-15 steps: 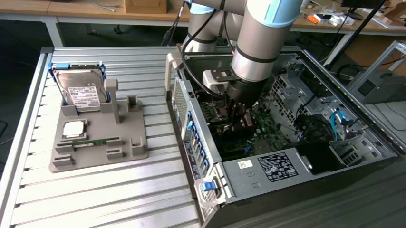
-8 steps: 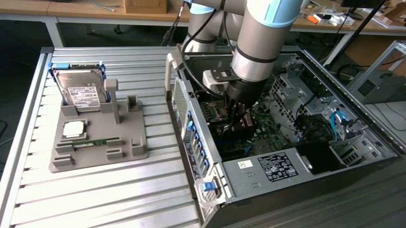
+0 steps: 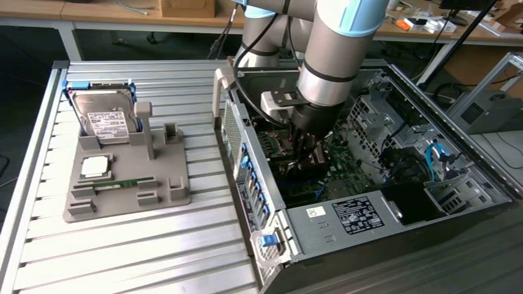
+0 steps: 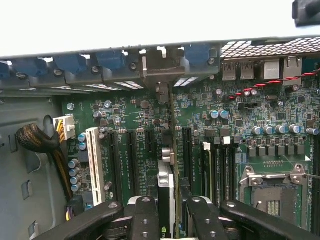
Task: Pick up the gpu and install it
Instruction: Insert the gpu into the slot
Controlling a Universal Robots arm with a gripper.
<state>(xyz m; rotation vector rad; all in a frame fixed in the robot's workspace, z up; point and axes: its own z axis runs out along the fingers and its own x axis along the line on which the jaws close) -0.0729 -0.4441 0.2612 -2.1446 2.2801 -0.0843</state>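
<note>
In the wrist view the gpu [image 4: 170, 150] appears edge-on as a thin dark card standing upright over the motherboard's [image 4: 125, 120] expansion slots. Its silver end bracket [image 4: 160, 67] rests against the rear wall of the case. My gripper [image 4: 172, 212] is shut on the card, with one black finger [image 4: 145, 215] on each side. The exterior view has the gripper [image 3: 309, 158] reaching straight down into the open computer case [image 3: 327, 226], low over the green board, with the card mostly hidden behind the fingers.
A grey fixture [image 3: 122, 184] at the exterior view's left holds a hard drive [image 3: 110, 119], a processor chip [image 3: 95, 164] and a green memory stick [image 3: 122, 182]. Inside the case are a white slot [image 4: 94, 165], a cable bundle [image 4: 37, 140] and the processor socket [image 4: 275, 190].
</note>
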